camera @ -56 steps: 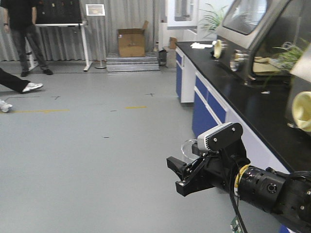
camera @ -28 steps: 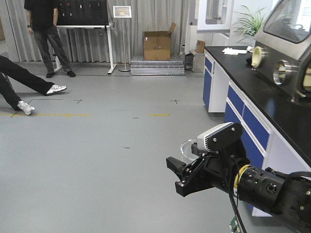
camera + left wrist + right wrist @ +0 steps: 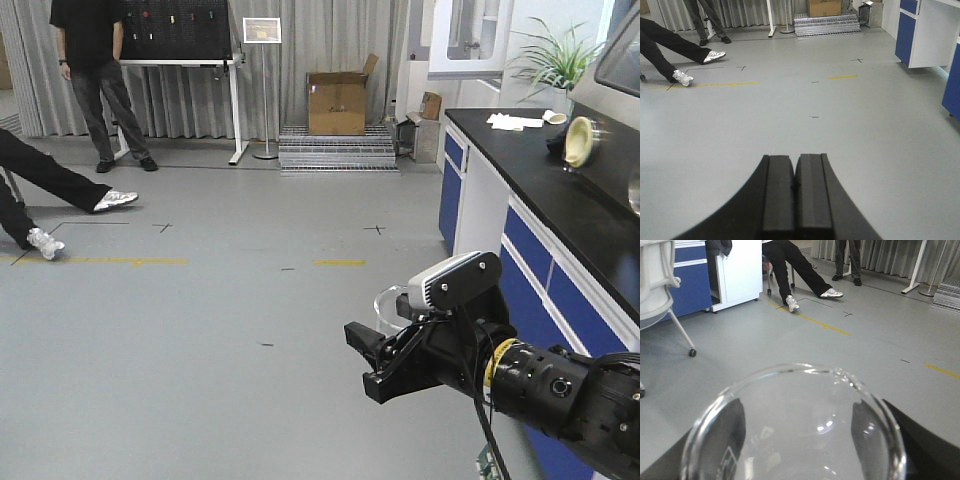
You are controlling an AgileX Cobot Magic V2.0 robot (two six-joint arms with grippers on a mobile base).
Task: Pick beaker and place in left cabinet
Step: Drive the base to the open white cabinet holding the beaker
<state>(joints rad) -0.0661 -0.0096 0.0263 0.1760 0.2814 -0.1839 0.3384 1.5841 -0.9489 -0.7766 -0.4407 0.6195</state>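
- The beaker (image 3: 790, 440) is clamped in my right hand (image 3: 385, 362). Its rim fills the right wrist view, and dark fingers show through the glass on either side. From the front it hangs over the floor (image 3: 850, 115), just off the front of the blue-fronted desk (image 3: 540, 190).
- Over the last second the desk has slid towards the right edge of the front view. The glovebox (image 3: 630, 60) on it has almost left the frame, and the cardboard box (image 3: 338, 103) beyond the desk's far end has drifted right.
- The arm and beaker sit at the same spot in frame, so I judge the base is turning left, away from the desk.
- The open white cabinet above the desk's far end is still out of reach, so placing is still ahead.
- The right arm reaches out low and roughly level alongside the desk.
- My left hand (image 3: 795, 165) is empty, its fingers pressed together, aimed at floor away from the desk.
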